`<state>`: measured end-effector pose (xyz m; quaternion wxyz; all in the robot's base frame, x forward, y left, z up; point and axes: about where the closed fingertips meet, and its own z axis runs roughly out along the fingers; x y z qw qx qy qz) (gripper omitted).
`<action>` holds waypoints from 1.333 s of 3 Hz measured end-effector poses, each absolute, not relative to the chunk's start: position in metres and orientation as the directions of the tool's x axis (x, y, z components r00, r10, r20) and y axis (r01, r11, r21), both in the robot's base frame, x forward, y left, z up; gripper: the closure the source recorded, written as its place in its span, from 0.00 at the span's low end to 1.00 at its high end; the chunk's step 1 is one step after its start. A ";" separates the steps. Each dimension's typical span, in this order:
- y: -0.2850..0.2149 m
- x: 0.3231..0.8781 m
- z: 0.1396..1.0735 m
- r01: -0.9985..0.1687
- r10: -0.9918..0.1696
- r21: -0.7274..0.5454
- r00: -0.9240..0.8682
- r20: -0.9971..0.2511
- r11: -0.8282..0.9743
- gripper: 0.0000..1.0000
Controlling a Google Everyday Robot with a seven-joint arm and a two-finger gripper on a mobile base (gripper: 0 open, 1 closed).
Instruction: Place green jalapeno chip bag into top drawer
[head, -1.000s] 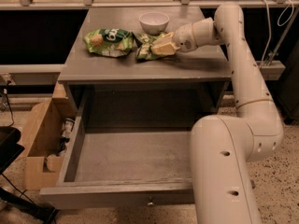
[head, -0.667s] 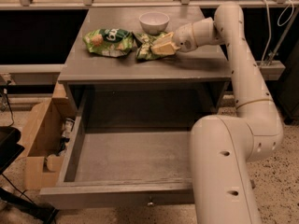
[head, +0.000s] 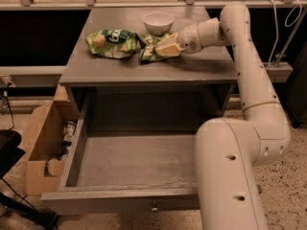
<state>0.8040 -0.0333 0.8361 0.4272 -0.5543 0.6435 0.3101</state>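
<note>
Well, tool: at the end of the arm, down low over the back half of the counter, pressed against the right side of the green jalapeno chip bag; I cannot tell how far open it is, nor whether it has hold of the bag
Green jalapeno chip bag: crumpled, lying on the counter just in front of the white bowl, its right part hidden behind the tool; from my view it looks to rest on the surface
Counter: grey top, carrying the two bags and the bowl, all in the rear half
White bowl: upright near the back edge, just behind the jalapeno bag
Green bag with the dark logo: lying flat to the left of the jalapeno bag, the two touching or nearly so; I cannot say which
Top drawer: pulled well out under the counter, towards me, nothing lying on the part of its grey floor that I can see; the right part is hidden behind the arm
Knob: small and metal, at the middle of the drawer's front panel
Arm: white, rising from the lower right, bending at the right of the counter and reaching left across it
Cardboard box: on the floor just left of the drawer, open at the top, with some small items inside that I cannot make out
</note>
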 end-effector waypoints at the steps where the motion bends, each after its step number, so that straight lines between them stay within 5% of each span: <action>1: -0.033 0.804 0.836 -0.978 -0.448 -0.075 -0.020 -0.894 0.193 1.00; 4: -0.033 0.804 0.836 -0.978 -0.449 -0.075 -0.020 -0.894 0.193 1.00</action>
